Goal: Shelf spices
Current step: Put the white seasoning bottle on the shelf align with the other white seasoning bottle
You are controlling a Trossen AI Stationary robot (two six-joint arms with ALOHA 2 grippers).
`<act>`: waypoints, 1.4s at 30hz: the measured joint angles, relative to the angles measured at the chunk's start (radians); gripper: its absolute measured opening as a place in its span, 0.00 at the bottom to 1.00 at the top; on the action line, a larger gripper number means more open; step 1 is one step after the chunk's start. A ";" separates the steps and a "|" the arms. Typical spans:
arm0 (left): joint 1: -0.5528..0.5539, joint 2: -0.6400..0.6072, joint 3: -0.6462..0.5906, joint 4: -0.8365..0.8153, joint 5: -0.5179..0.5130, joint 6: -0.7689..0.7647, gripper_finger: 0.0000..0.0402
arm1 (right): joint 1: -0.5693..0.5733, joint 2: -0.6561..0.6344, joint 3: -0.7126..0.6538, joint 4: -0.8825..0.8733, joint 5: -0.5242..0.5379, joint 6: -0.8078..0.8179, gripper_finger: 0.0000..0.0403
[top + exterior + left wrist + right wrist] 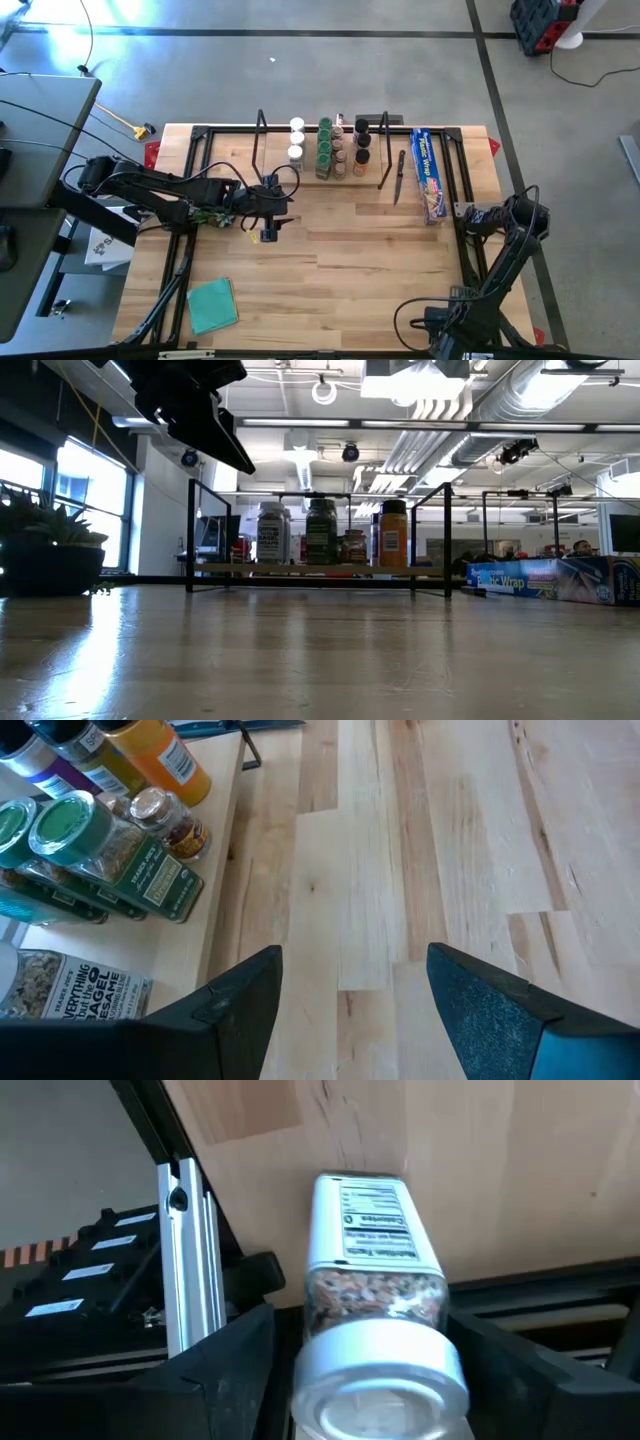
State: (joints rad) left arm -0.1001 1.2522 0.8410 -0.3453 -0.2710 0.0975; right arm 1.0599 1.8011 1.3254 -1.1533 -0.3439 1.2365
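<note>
- Twelve or so spice jars (pixel 335 148) stand in short rows on the shelf (pixel 385 150) at the far edge of the desk (pixel 360 260); we count white lids (pixel 296 139) at the left end, green lids (pixel 325 145) next, then brown and black ones.
- From the low view we see the jars side by side on the shelf's light board, between its thin black end frames.
- One more jar (pixel 375 1305), white-lidded with a pale label, lies between the fingers of our right tool (pixel 375 1370); the fingers stand wide on either side of it, and have not yet closed on it.
- Our right tool (pixel 478 214) sits near the desk's front right corner, well in front of the blue wrap box (pixel 430 172).
- Our left tool (pixel 268 222) hangs over bare desk in front of the shelf's left part, its fingers (pixel 240 1005) spread with nothing between them.
- Between shelf and box lies a dark knife (pixel 399 175).
- Near the front left corner we see a flat teal square (pixel 212 303).
</note>
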 joint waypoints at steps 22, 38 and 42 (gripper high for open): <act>-0.038 -0.182 0.000 -0.215 -0.150 -0.100 0.61 | -0.560 -0.003 0.003 0.057 0.061 -0.266 0.47; -0.203 -0.217 0.000 -0.317 -0.313 -0.320 0.61 | -0.928 0.000 0.001 0.443 0.242 -0.387 0.47; -0.255 -0.215 -0.041 -0.226 -0.347 -0.339 0.61 | -0.932 0.000 0.001 0.457 0.244 -0.380 0.47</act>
State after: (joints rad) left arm -0.3552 1.0376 0.7996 -0.5712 -0.6178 -0.2417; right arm 0.1284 1.8015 1.3262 -0.6965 -0.0995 0.8569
